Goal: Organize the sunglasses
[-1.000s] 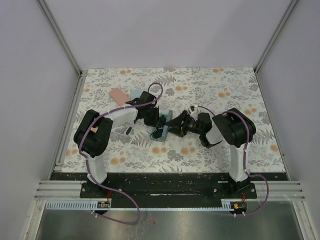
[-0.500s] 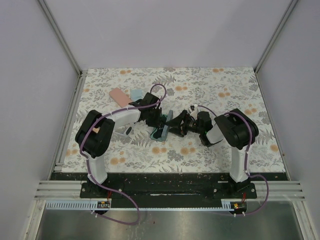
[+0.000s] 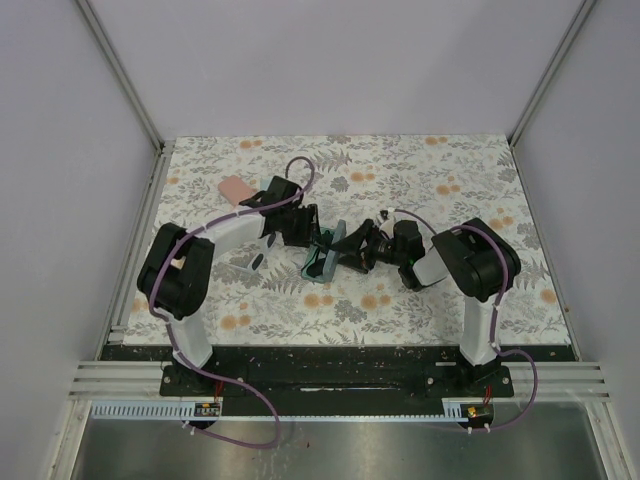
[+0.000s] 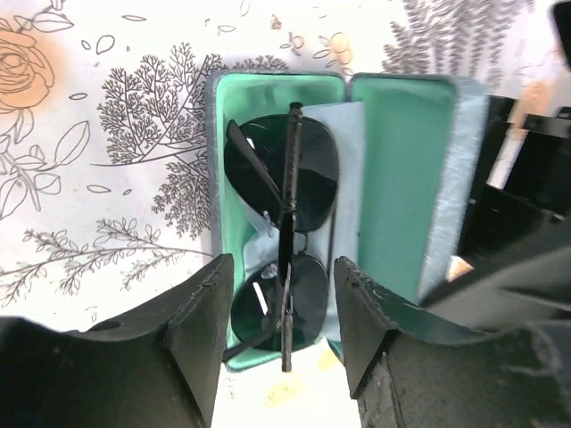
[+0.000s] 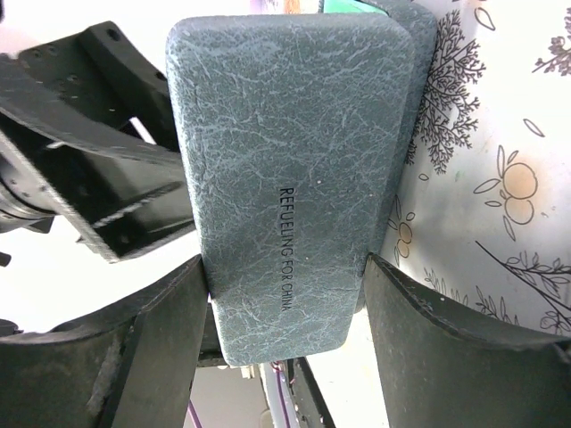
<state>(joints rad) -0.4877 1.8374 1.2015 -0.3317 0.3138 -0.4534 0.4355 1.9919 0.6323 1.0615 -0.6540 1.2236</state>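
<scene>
The left gripper point(image 4: 281, 299) has just spread apart, leaving the black sunglasses point(image 4: 284, 183) lying right below its fingers in the grey-blue case point(image 4: 217, 178), whose lid point(image 5: 285, 160) the right gripper point(image 5: 284, 272) clamps upright; 1 pair looks stowed.

Left wrist view: case point(image 4: 268, 89) near corners hidden behind left tool point(image 4: 281, 263); lower lens edges of sunglasses point(image 4: 308, 165) show between its fingers. Right of lid point(image 4: 393, 160), black shapes too dark to tell, cut by frame edge.
Right wrist view: lid back fills frame, case interior behind it unseen; right tool point(image 5: 285, 267) cut by bottom edge.
Top view: case half under both tools; sunglasses too small to tell.
</scene>
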